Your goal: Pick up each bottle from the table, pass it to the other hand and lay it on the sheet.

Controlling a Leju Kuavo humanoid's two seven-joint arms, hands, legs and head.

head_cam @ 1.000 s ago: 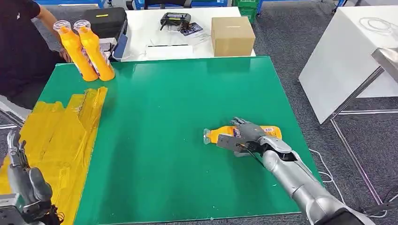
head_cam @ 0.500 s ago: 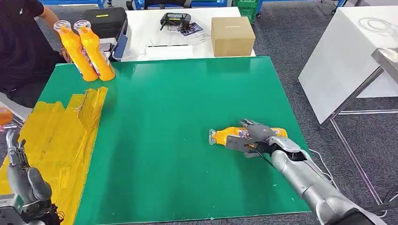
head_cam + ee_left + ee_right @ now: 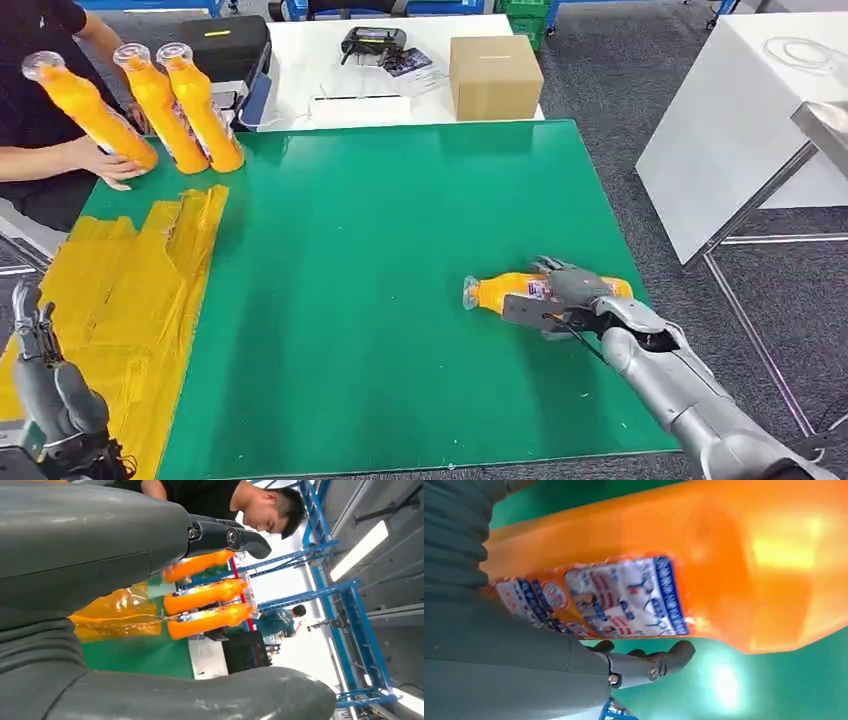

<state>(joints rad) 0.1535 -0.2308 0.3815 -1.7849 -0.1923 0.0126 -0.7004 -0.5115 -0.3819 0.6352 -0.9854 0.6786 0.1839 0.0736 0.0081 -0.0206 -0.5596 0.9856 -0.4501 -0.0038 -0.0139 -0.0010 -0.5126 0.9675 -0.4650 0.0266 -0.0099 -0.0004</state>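
Right hand [image 3: 565, 300] open against lying bottle [image 3: 500, 291] on green table [image 3: 400, 250]; left hand [image 3: 45, 385] empty, fingers spread.

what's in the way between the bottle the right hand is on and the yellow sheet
Nothing visible. The lying bottle under the right hand is separated from the yellow sheet by bare green table. The upright bottles stand at the far corner, off that line.

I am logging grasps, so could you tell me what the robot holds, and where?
The right hand is open against the lying bottle at its labelled middle, not gripping it; the left hand holds nothing.
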